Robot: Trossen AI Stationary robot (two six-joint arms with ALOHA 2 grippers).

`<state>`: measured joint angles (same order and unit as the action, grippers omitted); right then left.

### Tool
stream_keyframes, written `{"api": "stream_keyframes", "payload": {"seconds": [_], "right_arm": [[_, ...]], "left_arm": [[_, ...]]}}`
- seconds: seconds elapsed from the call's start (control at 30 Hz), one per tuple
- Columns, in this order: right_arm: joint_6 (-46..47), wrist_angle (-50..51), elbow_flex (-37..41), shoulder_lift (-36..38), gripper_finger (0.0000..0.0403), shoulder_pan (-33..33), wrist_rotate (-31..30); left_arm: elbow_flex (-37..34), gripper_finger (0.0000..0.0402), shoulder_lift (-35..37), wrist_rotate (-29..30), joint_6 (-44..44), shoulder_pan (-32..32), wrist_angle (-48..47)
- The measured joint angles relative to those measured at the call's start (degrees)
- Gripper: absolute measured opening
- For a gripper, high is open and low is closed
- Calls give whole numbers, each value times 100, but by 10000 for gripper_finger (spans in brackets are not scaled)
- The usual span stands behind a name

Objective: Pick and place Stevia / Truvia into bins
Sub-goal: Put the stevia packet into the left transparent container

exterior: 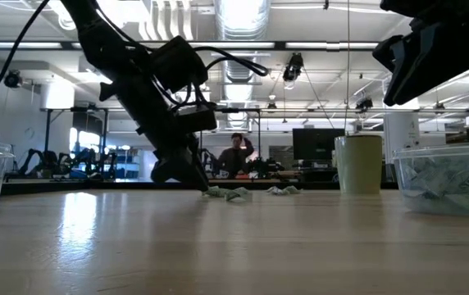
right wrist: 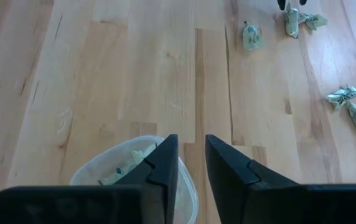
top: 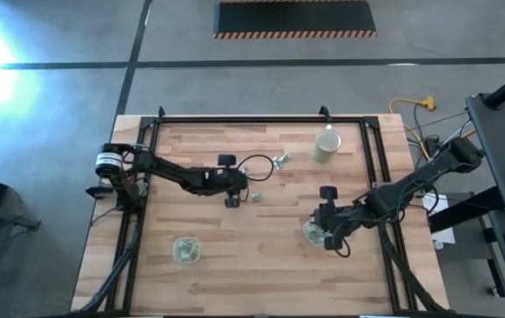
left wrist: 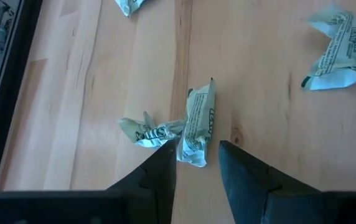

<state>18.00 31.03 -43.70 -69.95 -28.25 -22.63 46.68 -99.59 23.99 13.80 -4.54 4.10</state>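
Note:
Several crumpled green-and-white sachets lie loose on the table's middle (top: 279, 161) (exterior: 228, 194). My left gripper (left wrist: 196, 152) (top: 240, 189) is open and low over the table, its fingers on either side of one sachet (left wrist: 198, 121); a second crumpled sachet (left wrist: 145, 131) lies right beside it. My right gripper (right wrist: 192, 146) (top: 321, 221) hangs open by a narrow gap, with nothing between the fingers, above the right clear bin (right wrist: 131, 165) (exterior: 448, 179), which holds sachets. The left clear bin (top: 185, 249) also holds sachets. My left gripper comes slanting down from the table's left side, and its fingers straddle the near end of the sachet (left wrist: 190, 152), which lies flat on the wood. One fingertip (left wrist: 165, 155) is right at the sachet's edge; whether it touches, I cannot tell.
A beige round cup (top: 327, 146) (exterior: 359, 162) stands toward the far right. More loose sachets lie apart (left wrist: 338, 50) (right wrist: 251, 35) (right wrist: 352, 106). A black frame runs along the table's left, right and far edges (top: 261, 120). Bare wood lies between the two bins.

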Motion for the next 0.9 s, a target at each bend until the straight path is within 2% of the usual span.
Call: {"api": "stream_keyframes", "payload": {"seconds": [0.73, 0.9], "right_arm": [[-2, -54, 14, 0, 66, 0, 13], [-2, -46, 38, 0, 65, 1, 12]], "left_arm": [[44, 103, -359, -35, -105, 2, 306], [46, 73, -343, -74, -107, 0, 293]]}}
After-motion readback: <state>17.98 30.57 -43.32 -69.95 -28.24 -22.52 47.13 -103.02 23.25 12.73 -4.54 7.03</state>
